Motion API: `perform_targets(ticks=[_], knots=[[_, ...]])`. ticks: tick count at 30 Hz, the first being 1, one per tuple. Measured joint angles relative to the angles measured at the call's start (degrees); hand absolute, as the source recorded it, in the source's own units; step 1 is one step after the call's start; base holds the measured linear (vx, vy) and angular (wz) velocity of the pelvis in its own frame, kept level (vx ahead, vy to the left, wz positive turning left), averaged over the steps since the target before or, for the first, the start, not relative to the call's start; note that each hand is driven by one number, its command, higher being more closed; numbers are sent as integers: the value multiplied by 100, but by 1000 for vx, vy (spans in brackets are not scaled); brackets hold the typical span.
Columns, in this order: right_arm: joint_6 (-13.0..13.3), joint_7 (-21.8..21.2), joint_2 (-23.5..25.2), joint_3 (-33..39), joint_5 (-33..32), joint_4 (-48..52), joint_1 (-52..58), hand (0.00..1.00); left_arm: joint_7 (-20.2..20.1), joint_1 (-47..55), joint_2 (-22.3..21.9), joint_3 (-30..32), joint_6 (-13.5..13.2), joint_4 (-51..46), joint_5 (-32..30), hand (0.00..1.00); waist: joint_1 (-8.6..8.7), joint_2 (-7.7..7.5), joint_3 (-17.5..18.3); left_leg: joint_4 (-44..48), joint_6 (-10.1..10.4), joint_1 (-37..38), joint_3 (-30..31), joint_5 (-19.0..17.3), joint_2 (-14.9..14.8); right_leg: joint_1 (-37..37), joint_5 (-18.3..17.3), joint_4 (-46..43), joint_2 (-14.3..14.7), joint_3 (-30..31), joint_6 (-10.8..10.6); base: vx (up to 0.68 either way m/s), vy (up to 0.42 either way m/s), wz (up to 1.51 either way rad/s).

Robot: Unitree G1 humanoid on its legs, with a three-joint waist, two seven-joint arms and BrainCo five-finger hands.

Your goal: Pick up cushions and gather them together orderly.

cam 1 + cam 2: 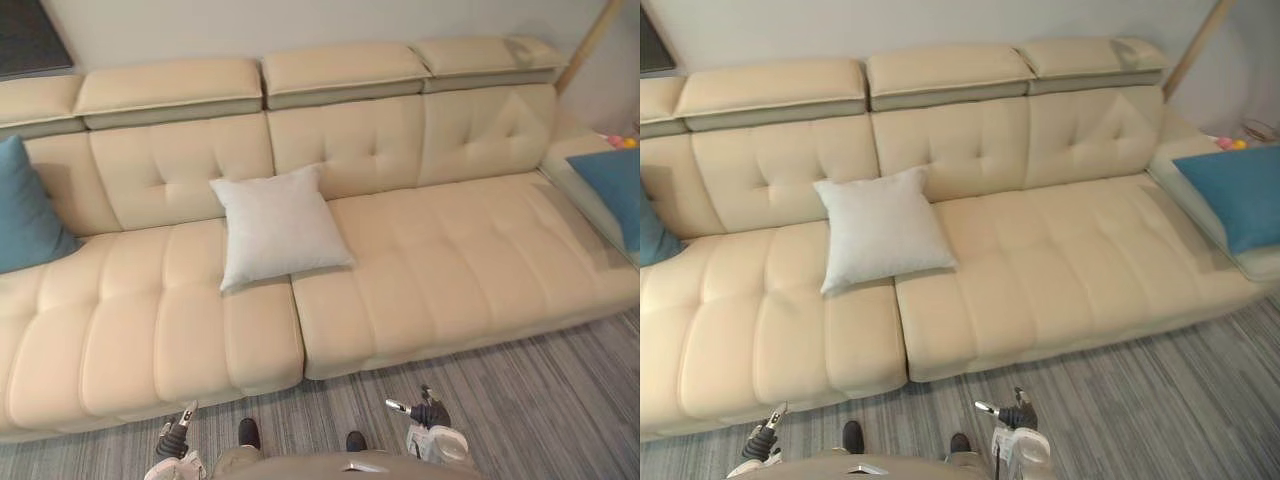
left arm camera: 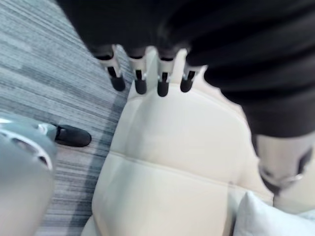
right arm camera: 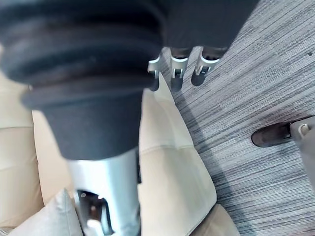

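Head stereo pair down onto sofa [image 1: 400, 270]; wrist cameras close above its edge.

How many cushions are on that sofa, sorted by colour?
White cushion: 1, leaning against the backrest near the middle of the sofa
Blue cushions: 2, one at each end of the sofa
Total: 3 cushions

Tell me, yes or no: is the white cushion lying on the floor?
No, the white cushion sits on the seat of the sofa, leaning back against the backrest.
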State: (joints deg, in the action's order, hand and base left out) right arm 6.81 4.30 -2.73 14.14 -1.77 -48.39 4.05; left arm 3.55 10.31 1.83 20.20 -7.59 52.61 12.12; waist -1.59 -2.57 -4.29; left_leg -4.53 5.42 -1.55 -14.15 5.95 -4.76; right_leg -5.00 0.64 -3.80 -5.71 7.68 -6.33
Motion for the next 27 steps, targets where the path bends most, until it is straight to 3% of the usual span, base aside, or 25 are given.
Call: perform_targets(ticks=[1, 2, 3, 4, 5, 6, 7, 8, 9, 11, 13, 14, 15, 17, 18, 21, 22, 23, 24, 25, 27], knots=[[-1, 1, -7, -68, -1, 14, -53, 0, 9, -82, 4, 4, 7, -1, 2, 0, -40, -79, -39, 14, -103, -47, 67, -113, 84, -233, 60, -240, 7, -43, 86, -116, 29, -76], [3, 3, -13, -140, -4, 23, -120, 0, 28, -150, -25, 3, 17, -7, 3, 0, -128, -38, -95, 179, -247, -192, 218, -181, 42, -333, 238, -216, 40, -179, 289, -166, 19, -82], [-10, 8, -16, -152, -5, 29, -199, 0, 42, -205, -69, 6, 21, -12, 2, 0, -112, 87, -223, 320, -444, -319, 114, -49, -93, -497, -202, -941, -24, -569, 354, -148, -11, -45], [-47, 4, 9, -178, -6, 13, -147, 0, 71, -223, -78, -5, 20, -27, 2, 0, -37, 66, -216, 441, -459, -380, 166, -61, -97, -702, -754, -2228, -130, -855, 390, -117, -40, 6], [-81, 5, 27, -181, -6, 4, 12, 0, 101, -249, -71, -9, 18, -31, 2, 0, -32, 70, -220, 547, -462, -385, 298, -70, -91, -671, -1091, -3174, -251, -1008, 351, -103, -76, 32], [-86, 5, 38, -177, -6, -5, 92, 0, 106, -250, -58, -2, 19, -28, 0, 0, -38, 64, -219, 560, -473, -443, 335, -41, -94, -565, -1206, -3604, -329, -1014, 349, -100, -92, 37], [-86, 5, 45, -179, -5, -61, 150, 0, 110, -218, -38, 7, 21, -24, -2, 0, -57, 45, -205, 553, -456, -454, 400, 50, -91, -367, -1290, -3880, -432, -977, 215, -127, -133, 30], [-88, 7, 53, -179, -4, -209, 143, 0, 130, -171, -8, 8, 23, -26, -14, 0, -66, -7, -169, 581, -385, -562, 454, 191, -85, -100, -1217, -3628, -517, -930, 134, -98, -140, 25], [-107, 7, 57, -180, -4, -264, 115, 0, 151, -177, -8, 33, 25, -23, -58, 0, -122, -95, -113, 645, -342, -724, 474, 302, -100, 54, -1455, -3152, -469, -852, -113, -160, -200, 4], [-104, 23, 36, -172, -4, -239, 58, 0, 209, -184, -106, 91, 32, -16, -125, 0, -260, 64, -84, 664, -235, -1041, 455, 490, -280, 146, -1665, -2318, -225, -965, -60, -213, -202, -24], [-97, 143, -75, -148, -9, -208, -113, 0, 247, -203, -286, -27, 71, 102, -127, 0, -300, 447, -169, 594, -143, -1402, 643, 833, -577, 414, -1709, -1326, 127, -1339, 28, -335, -231, 2], [-97, 166, -107, -146, -11, -203, -102, 0, 248, -222, -315, -82, 89, 112, -137, 0, -286, 557, -178, 537, -157, -1434, 699, 931, -636, 419, -1655, -1314, 183, -1455, 48, -400, -145, 58], [-99, 219, -140, -120, -10, -201, -11, 0, 261, -214, -365, -242, 88, 85, -175, 0, -281, 657, -186, 380, -151, -1401, 692, 781, -694, 411, -1665, -1359, 260, -1669, 100, -257, -60, 75], [-103, 229, -54, 42, -11, -198, 32, 0, 280, -241, -375, -268, 84, 34, -216, 0, -228, 499, -232, 313, 43, -1370, 419, 192, -633, 487, -1600, -1249, 110, -1868, 204, -277, -20, 60], [-100, 231, 17, 51, -12, -202, 15, 0, 300, -314, -369, -249, 55, -30, -226, 0, -237, 368, -233, 500, -53, -1361, 92, 210, -541, 407, -1468, -1193, -121, -1922, 185, -194, 61, 20], [-98, 234, -20, 62, -12, -202, 25, 0, 330, -301, -363, -255, 56, -17, -232, 0, -167, 258, -186, 1635, -137, -1313, 58, 5, -245, 288, -1304, -1102, -430, -1906, 70, -141, 110, 11], [-99, 234, -9, 66, -12, -206, 49, 0, 330, -278, -366, -249, 61, 16, -236, 0, -114, 271, -196, 2108, -181, -1245, 144, -828, -199, 260, -1189, -970, -474, -1875, 24, -120, 203, 1], [-107, 231, 61, 74, -13, -209, 76, 0, 318, -337, -365, -230, 76, 37, -223, 0, -123, 228, -275, 2256, -117, -1244, 156, -1097, -177, 287, -1094, -888, -505, -1806, -30, -117, 213, -11], [-108, 231, 68, 99, -13, -209, 85, 0, 320, -346, -361, -185, 68, -5, -225, 0, -164, 256, -288, 2264, -144, -1219, 149, -1120, -160, 305, -1062, -875, -502, -1756, -47, -108, 196, -29], [-112, 214, 285, 178, -15, -222, 111, 0, 321, -330, -289, -169, 73, -11, -232, 0, -153, 102, -281, 2136, -91, -1152, 45, -1207, -31, 317, -1007, -735, -520, -1547, -54, -84, 163, -35], [-131, 207, 399, 182, -15, -265, 100, 0, 320, -312, -206, -170, 75, -14, -231, 0, -115, -34, -261, 1875, -106, -1033, -47, -1243, 99, 293, -931, -593, -554, -1301, 14, -50, 148, -28]])
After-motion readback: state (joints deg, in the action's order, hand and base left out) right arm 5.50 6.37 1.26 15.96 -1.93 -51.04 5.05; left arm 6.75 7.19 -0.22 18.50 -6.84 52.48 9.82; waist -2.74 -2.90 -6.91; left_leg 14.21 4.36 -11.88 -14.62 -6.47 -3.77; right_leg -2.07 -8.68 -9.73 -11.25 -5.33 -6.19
